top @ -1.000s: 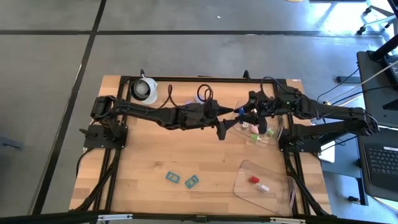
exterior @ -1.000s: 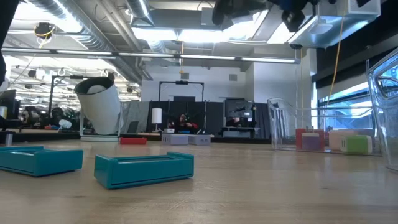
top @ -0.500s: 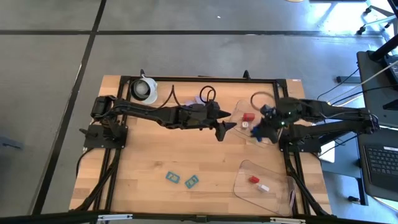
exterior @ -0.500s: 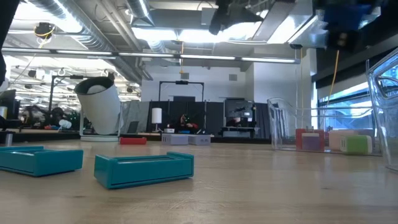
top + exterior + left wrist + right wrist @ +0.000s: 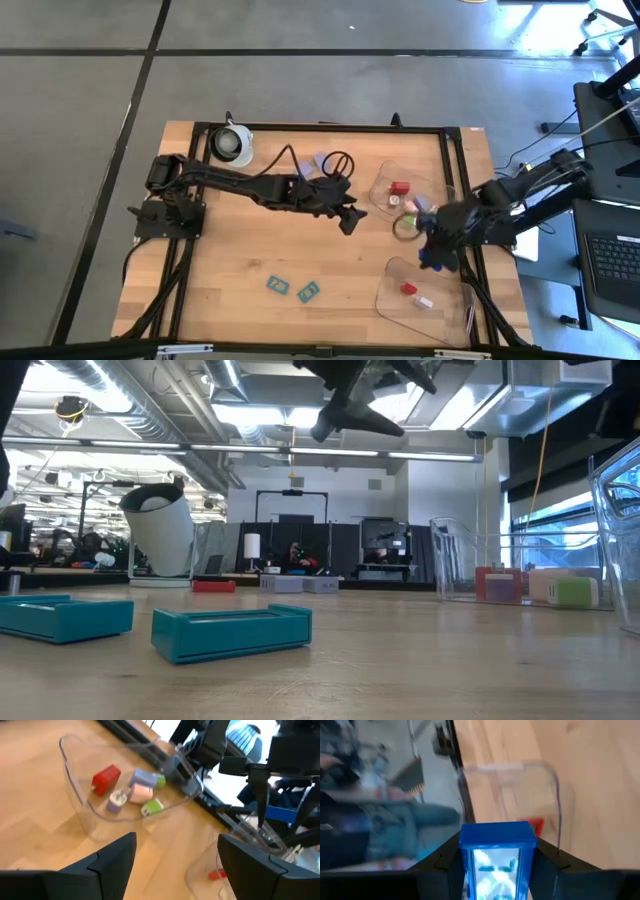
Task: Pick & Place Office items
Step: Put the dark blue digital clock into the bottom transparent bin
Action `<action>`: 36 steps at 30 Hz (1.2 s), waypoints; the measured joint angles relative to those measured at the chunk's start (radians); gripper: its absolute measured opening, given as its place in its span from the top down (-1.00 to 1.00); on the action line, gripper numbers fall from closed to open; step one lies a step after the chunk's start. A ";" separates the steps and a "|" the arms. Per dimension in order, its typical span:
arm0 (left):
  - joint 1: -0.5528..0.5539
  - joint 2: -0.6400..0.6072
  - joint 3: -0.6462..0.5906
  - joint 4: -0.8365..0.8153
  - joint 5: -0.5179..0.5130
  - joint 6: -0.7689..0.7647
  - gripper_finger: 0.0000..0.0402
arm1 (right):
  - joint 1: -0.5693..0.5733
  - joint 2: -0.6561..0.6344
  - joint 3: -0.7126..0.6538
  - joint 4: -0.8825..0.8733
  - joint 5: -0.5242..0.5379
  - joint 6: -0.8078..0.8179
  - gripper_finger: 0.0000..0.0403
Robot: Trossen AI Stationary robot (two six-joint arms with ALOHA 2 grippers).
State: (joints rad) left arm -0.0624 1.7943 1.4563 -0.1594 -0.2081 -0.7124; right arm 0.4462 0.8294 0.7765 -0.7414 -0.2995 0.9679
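My right gripper [image 5: 432, 257] is shut on a blue block [image 5: 495, 840] and hangs over the far edge of the near clear tray [image 5: 386, 293]. That tray holds a red piece [image 5: 408, 289] and a white piece [image 5: 424, 301]. My left gripper [image 5: 347, 218] hovers open at mid-table, left of the far clear tray [image 5: 75, 790]. In that tray lie red [image 5: 106, 779], lavender, pink and green pieces. Two teal blocks [image 5: 278, 285] [image 5: 308, 291] lie flat on the wood near the front edge. A lavender piece [image 5: 319, 161] lies by the far rail. My right gripper pinches the blue block between its two fingers [image 5: 445, 862], one on each of two opposite sides [image 5: 466, 865]. The block's free end sticks out ahead of the fingertips. It is lifted clear, above the near tray.
A white open bin [image 5: 232, 143] stands at the far left corner, and a black cable loop [image 5: 338, 161] hangs at my left arm's wrist. Bare wood stretches between the teal blocks and the trays. The right arm [image 5: 260, 775] shows beyond the far tray in the left wrist view.
My right gripper, still shut on the blue block, has swung from beside my left gripper at the far tray toward the table's near right, ending over the near tray. My left gripper has drawn back a little toward the left and near side.
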 joint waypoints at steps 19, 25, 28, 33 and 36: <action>-0.111 0.000 0.000 -0.063 -0.096 0.000 -0.37 | 0.321 0.368 0.000 0.136 0.022 -0.128 0.22; -0.122 0.000 0.000 -0.078 -0.116 -0.010 -0.37 | 0.334 0.404 0.000 0.135 0.135 -0.226 0.22; -0.123 0.000 0.000 -0.078 -0.116 -0.030 -0.37 | 0.334 0.425 0.000 0.137 0.161 -0.256 0.22; -0.130 0.000 0.000 -0.078 -0.117 -0.052 -0.37 | 0.331 0.448 0.000 0.151 0.186 -0.302 0.18; -0.141 0.000 0.000 -0.078 -0.119 -0.052 -0.37 | 0.327 0.448 0.000 0.151 0.202 -0.329 0.17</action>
State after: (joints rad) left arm -0.2029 1.7947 1.4559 -0.2375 -0.3271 -0.7647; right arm 0.7733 1.2770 0.7765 -0.5900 -0.0976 0.6393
